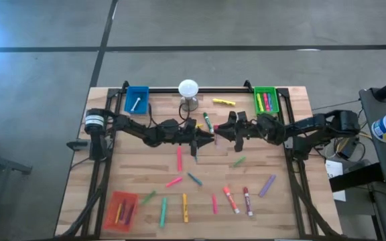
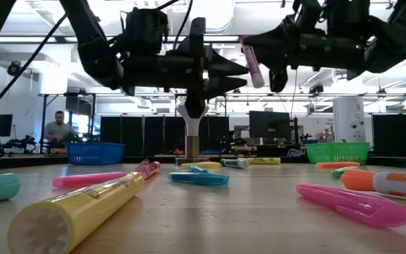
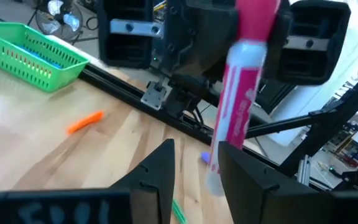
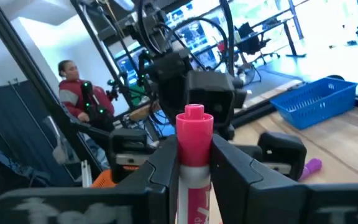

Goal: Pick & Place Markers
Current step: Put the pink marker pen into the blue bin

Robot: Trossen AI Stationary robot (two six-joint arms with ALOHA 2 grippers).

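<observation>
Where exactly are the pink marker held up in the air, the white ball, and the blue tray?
pink marker [image 4: 194,155], right wrist view, its upper body.
white ball [image 1: 188,88], high view, its centre.
blue tray [image 1: 129,98], high view, its left wall.

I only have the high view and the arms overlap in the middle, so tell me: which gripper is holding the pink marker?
Observer: The right gripper is shut on the pink marker; its wrist view shows it.
Operator: And the left gripper?
Observer: The left gripper is open, its fingers apart by the marker's lower end.
Operator: Is the marker off the table?
Observer: Yes. The low view shows it in the air, high above the wooden table.
</observation>
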